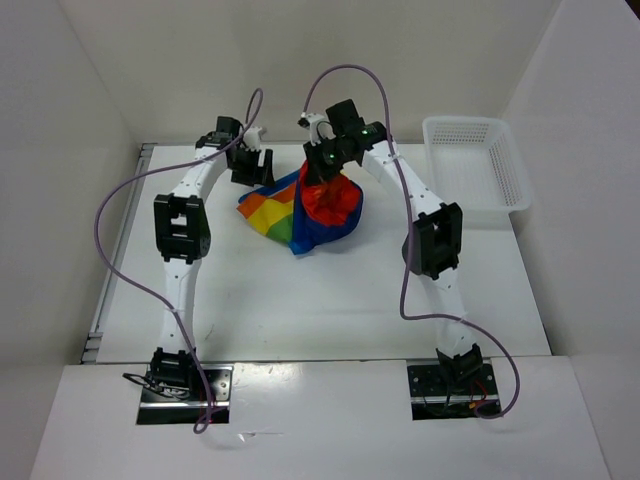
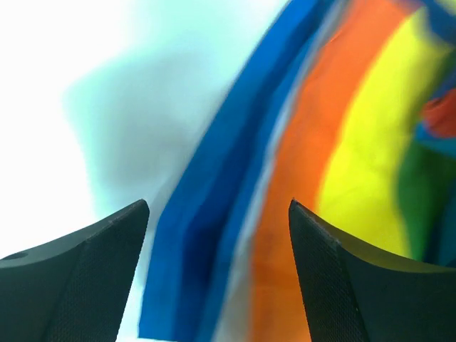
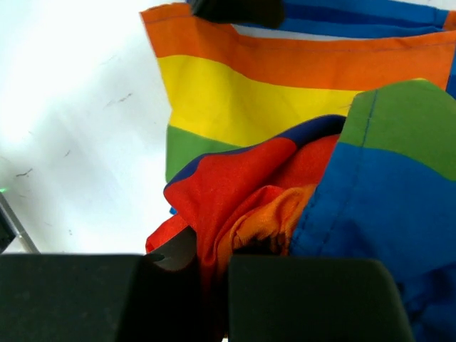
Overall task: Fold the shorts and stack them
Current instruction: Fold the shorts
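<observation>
The rainbow shorts lie bunched at the middle back of the table. My right gripper is shut on a gathered fold of their red and orange cloth and lifts that part up, so the blue and red cloth hangs in a bundle. My left gripper is open just above the shorts' left edge. In the left wrist view its fingers stand wide apart over the blue and orange stripes, holding nothing.
A white lattice basket stands at the back right of the table. White walls close in the back and both sides. The arms' bases sit at the near edge.
</observation>
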`<state>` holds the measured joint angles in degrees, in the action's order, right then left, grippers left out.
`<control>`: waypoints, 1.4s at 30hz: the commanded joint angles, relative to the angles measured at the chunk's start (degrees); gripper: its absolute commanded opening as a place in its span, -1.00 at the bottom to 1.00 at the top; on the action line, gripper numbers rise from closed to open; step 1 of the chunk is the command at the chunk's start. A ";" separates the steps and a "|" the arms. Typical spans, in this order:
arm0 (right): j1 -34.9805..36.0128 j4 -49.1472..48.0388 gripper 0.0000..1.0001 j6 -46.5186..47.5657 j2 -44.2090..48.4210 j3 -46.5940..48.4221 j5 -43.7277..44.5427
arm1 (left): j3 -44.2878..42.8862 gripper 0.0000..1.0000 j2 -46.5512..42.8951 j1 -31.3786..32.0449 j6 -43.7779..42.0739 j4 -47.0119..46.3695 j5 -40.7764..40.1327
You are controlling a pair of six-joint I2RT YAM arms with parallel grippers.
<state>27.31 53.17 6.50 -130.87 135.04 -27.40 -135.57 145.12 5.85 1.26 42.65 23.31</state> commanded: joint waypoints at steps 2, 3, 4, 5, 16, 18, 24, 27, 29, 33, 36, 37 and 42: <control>-0.59 -2.19 -1.00 -0.26 -4.65 6.80 0.24 | 6.53 0.73 -1.51 0.75 -1.26 2.87 -0.63; -0.59 -1.32 -1.00 -0.26 -5.70 8.38 0.24 | 7.85 0.69 -1.51 0.75 -1.26 3.57 1.89; -0.59 -0.53 -1.00 -0.87 -8.15 11.70 0.24 | 10.65 0.55 -2.72 0.75 -1.26 3.58 3.39; -0.59 0.00 -1.00 -0.88 -9.48 13.65 0.24 | 12.07 0.43 -3.26 1.27 -1.26 3.58 4.80; 3.62 5.37 -0.70 -4.12 -26.54 40.13 1.12 | 28.93 -0.52 -9.75 4.44 -1.26 0.24 18.34; 3.63 5.37 -0.47 -4.13 -26.54 38.20 0.33 | 30.79 -0.52 -10.55 4.96 -1.26 -1.60 18.96; 4.68 9.05 0.67 -1.94 -26.54 44.13 -3.71 | 34.74 -0.29 -12.40 4.44 -1.26 -3.62 17.56; 6.17 6.17 0.89 -2.54 -23.04 43.29 -6.08 | 35.64 -0.19 -13.11 4.44 -1.26 -4.33 15.81; 6.18 4.75 0.98 -3.86 -21.01 44.51 -7.40 | 36.16 -0.05 -13.72 4.44 -1.26 -4.95 13.61; 6.18 4.40 0.98 -5.18 -16.88 44.52 -7.93 | 38.18 0.15 -16.61 1.72 -1.26 -6.09 10.71; 6.18 3.79 0.98 -5.97 -13.63 44.52 -4.44 | 39.32 0.31 -18.20 -1.18 -1.26 -6.71 7.38; 6.18 3.09 0.98 -6.76 -12.84 44.52 -3.03 | 39.33 0.36 -18.21 -1.80 -1.26 -6.71 7.36; 5.65 -0.43 0.98 -7.29 -8.00 44.52 6.89 | 39.33 0.64 -21.36 -4.35 -1.26 -6.71 4.30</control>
<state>32.91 57.63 0.47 -145.12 176.53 -27.07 -97.10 126.52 2.98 1.63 36.58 34.04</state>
